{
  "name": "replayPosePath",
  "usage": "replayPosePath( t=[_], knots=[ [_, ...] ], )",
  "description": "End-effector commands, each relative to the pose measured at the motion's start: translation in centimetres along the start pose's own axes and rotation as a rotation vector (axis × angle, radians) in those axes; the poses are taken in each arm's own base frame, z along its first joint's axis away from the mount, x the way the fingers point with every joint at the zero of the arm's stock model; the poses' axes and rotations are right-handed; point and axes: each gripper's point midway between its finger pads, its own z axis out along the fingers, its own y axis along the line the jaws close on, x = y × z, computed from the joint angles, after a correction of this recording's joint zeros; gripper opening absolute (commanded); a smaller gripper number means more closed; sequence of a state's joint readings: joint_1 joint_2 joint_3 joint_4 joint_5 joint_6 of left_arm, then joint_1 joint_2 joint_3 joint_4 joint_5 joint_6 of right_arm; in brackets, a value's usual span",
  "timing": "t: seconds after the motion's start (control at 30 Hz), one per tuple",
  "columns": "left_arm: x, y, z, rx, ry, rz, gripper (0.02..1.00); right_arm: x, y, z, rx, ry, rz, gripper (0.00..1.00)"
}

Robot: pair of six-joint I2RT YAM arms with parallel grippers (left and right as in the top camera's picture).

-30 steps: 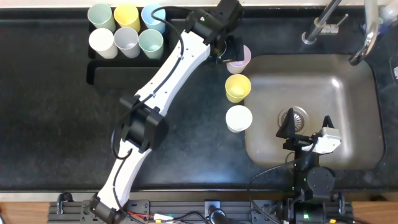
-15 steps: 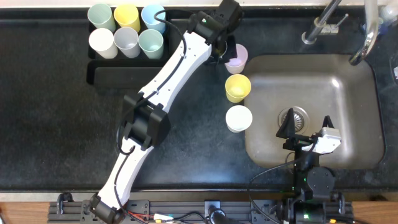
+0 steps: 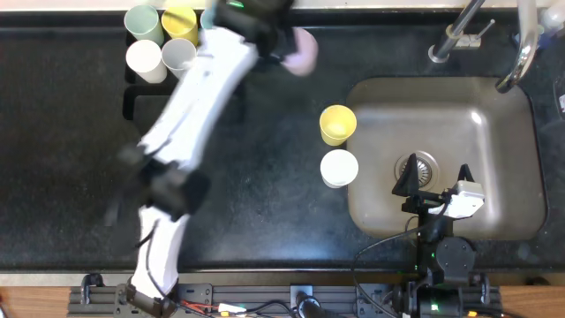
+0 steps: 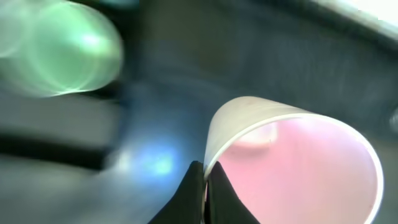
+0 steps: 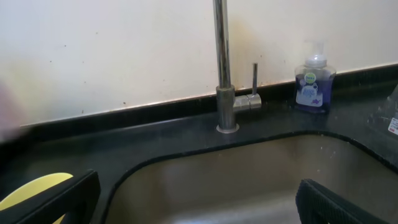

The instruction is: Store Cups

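My left gripper [image 4: 204, 186] is shut on the rim of a pink cup [image 4: 292, 168], which hangs tilted above the counter. From above, the pink cup [image 3: 302, 50] is to the right of the black tray [image 3: 132, 97] at the back left. Several cups stand in the tray, among them a green cup [image 3: 141, 19] and a white cup [image 3: 144, 60]. A yellow cup [image 3: 337, 124] and another white cup [image 3: 339, 168] stand on the counter by the sink's left rim. My right gripper [image 3: 433, 181] stays open over the sink [image 3: 494, 132], holding nothing.
A faucet [image 5: 222, 68] and a soap bottle [image 5: 314, 84] stand behind the sink against the wall. The dark counter [image 3: 265, 203] between tray and sink holds the yellow cup and a white cup. The yellow cup [image 5: 31, 190] shows beside the right gripper's finger.
The left arm has lifted the pink cup from beside the yellow cup and swung it left toward the tray. The right arm has not moved.
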State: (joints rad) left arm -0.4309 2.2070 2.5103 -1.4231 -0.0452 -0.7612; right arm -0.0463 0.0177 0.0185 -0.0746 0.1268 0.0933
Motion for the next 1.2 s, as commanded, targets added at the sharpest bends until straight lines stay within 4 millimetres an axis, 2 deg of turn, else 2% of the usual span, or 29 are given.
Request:
replayPosePath(
  t=[0.03,0.13,0.17,0.23,0.3,0.4,0.5,0.67,0.93,1.03,1.2],
  knots=[
    [-2.7,9.2,-13.7,-0.081,-0.231,-0.217,0.038,0.4,-0.1,0.1,0.0,0.003,-0.004,0.996],
    [-1.4,16.5,-16.2,-0.209,-0.236,-0.349,0.036,0.4,-0.1,0.1,0.0,0.003,-0.004,0.998],
    [-0.6,19.3,-16.5,-0.248,-0.224,-0.411,0.036,0.4,-0.1,0.1,0.0,0.003,-0.004,0.998],
    [0.7,23.1,-16.2,-0.286,-0.19,-0.505,0.036,0.4,-0.1,0.1,0.0,0.003,-0.004,0.998],
    [1.8,25.9,-15.2,-0.297,-0.142,-0.575,0.036,0.4,-0.1,0.1,0.0,0.003,-0.004,0.998],
    [2.4,28.5,-13.1,-0.319,-0.084,-0.627,0.036,0.4,-0.1,0.1,0.0,0.003,-0.004,0.998],
    [2.3,29.9,-11.6,-0.348,-0.058,-0.66,0.036,0.4,-0.1,0.1,0.0,0.003,-0.004,0.998],
    [0.5,30.1,-9.3,-0.337,-0.057,-0.665,0.036,0.4,-0.1,0.1,0.0,0.003,-0.004,0.996],
    [-1.2,29.9,-2.8,-0.304,0.035,-0.687,0.036,0.4,-0.1,0.1,0.0,0.003,-0.004,0.998],
    [-1.4,30.1,-1.4,-0.307,0.052,-0.701,0.036,0.4,-0.1,0.1,0.0,0.003,-0.004,0.998],
    [-1.9,30.6,-0.2,-0.324,0.044,-0.71,0.036,0.4,-0.1,0.1,0.0,0.003,-0.004,0.998]
  ],
)
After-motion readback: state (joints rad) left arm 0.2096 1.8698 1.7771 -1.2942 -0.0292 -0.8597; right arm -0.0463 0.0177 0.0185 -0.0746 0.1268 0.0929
